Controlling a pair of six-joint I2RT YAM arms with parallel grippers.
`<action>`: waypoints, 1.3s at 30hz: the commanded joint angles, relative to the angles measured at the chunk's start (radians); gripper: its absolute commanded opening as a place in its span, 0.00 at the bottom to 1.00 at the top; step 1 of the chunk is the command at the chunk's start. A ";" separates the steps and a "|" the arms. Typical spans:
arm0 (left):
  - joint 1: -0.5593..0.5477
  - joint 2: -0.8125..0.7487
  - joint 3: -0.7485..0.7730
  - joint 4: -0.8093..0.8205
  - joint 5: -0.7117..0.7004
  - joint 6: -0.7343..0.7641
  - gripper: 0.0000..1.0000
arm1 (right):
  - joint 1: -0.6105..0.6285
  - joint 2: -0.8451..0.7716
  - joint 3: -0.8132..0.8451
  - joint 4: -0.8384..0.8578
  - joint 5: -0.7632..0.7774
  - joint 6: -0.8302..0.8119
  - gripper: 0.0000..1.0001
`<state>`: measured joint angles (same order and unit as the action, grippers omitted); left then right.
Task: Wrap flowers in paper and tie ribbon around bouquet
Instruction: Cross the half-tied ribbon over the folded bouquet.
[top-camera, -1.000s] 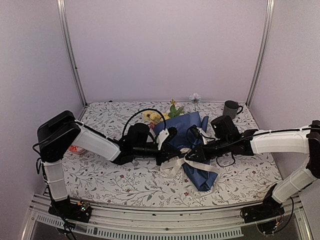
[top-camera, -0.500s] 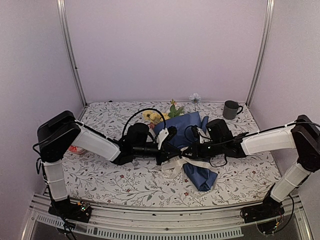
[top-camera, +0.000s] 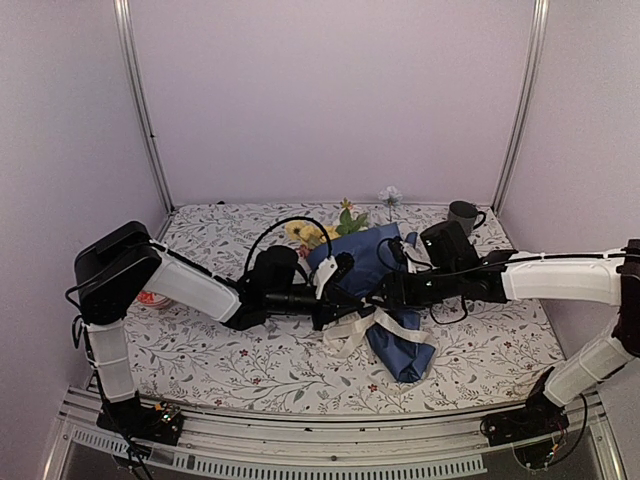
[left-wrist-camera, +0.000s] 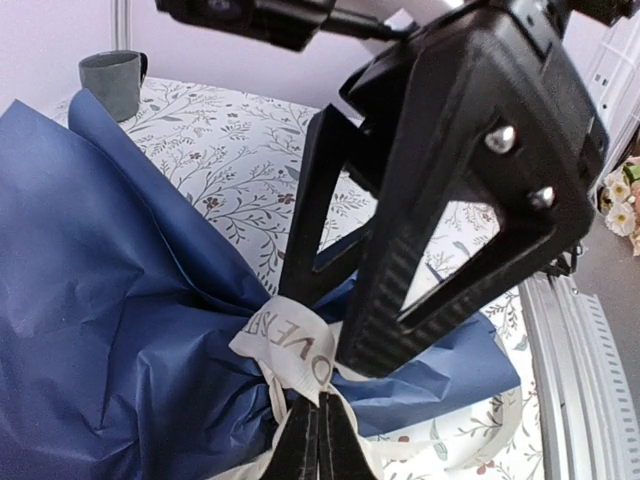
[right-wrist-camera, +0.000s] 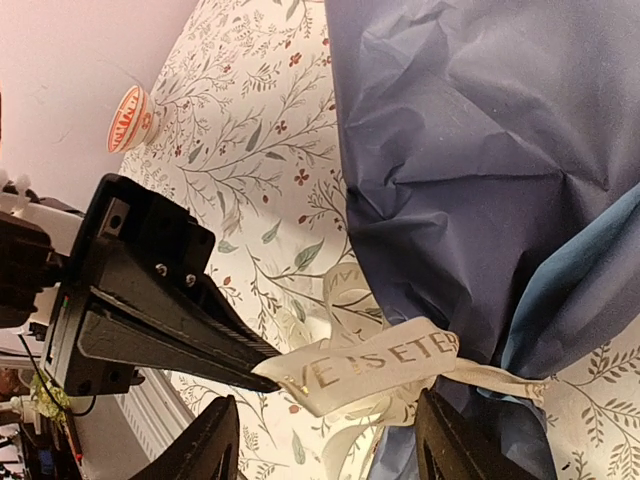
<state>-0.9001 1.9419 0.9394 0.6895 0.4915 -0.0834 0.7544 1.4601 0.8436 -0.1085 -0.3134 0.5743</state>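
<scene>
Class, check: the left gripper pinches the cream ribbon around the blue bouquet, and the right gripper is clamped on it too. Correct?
No. The left gripper pinches the ribbon around the bouquet, but the right gripper is open, fingers spread beside the ribbon; the right wrist view shows it.

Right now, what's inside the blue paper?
The flowers: yellow blooms and leaves poke out of the paper at its far end. Their stems are covered by it and cannot be seen.
</scene>
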 joint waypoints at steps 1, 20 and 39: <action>0.009 0.014 0.013 -0.004 0.019 -0.001 0.00 | -0.001 -0.041 0.060 -0.242 0.053 -0.117 0.64; 0.008 0.014 0.016 -0.031 0.016 0.003 0.00 | -0.007 -0.137 0.163 -0.777 0.260 -0.205 0.57; 0.008 0.015 0.012 -0.037 0.015 0.005 0.00 | -0.160 -0.015 -0.011 -0.725 0.179 -0.157 0.73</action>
<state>-0.9001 1.9419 0.9398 0.6640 0.4942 -0.0826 0.6228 1.4384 0.8574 -0.8860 -0.1188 0.4274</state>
